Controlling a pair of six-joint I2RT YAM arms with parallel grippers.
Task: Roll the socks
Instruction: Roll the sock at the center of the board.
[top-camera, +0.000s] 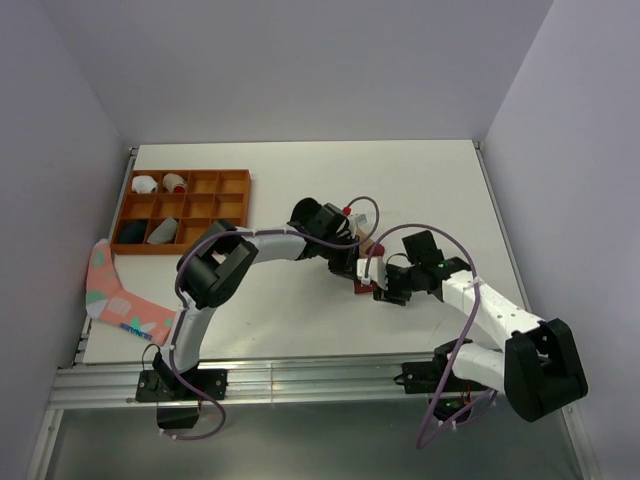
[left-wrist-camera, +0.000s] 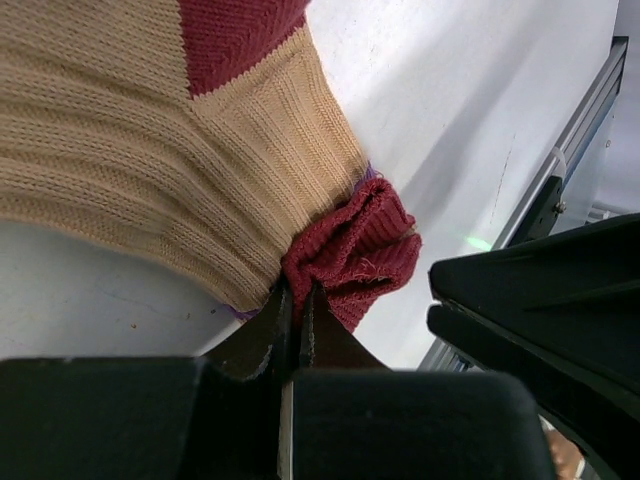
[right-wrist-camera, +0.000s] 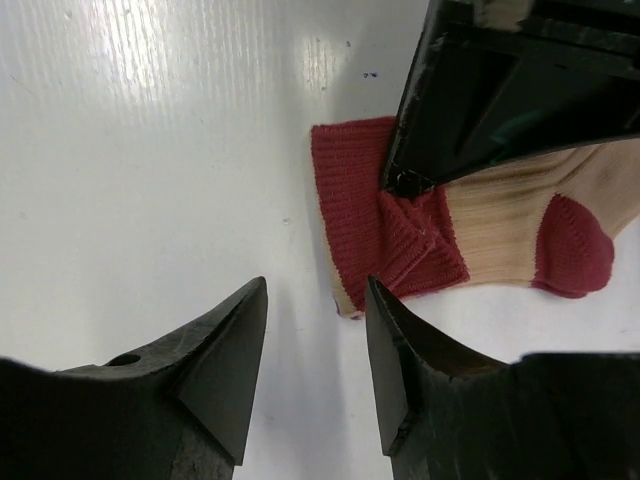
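One of the socks (right-wrist-camera: 495, 215), tan with a maroon cuff and heel, lies flat on the white table. Its maroon cuff (left-wrist-camera: 350, 250) is folded over on itself. My left gripper (left-wrist-camera: 296, 290) is shut on that fold, pinching the cloth between its tips. In the right wrist view the left gripper (right-wrist-camera: 405, 182) comes down from the upper right onto the cuff. My right gripper (right-wrist-camera: 315, 290) stands open just short of the cuff's edge, with a corner of the cuff showing between its fingers. From above, both grippers meet over the sock (top-camera: 361, 288) at mid-table.
An orange compartment tray (top-camera: 128, 205) at the back left holds small rolled bundles (top-camera: 146, 184). A pink sock with teal spots (top-camera: 110, 290) lies at the table's left edge. The right gripper's black body (left-wrist-camera: 540, 300) looms close at the right of the left wrist view.
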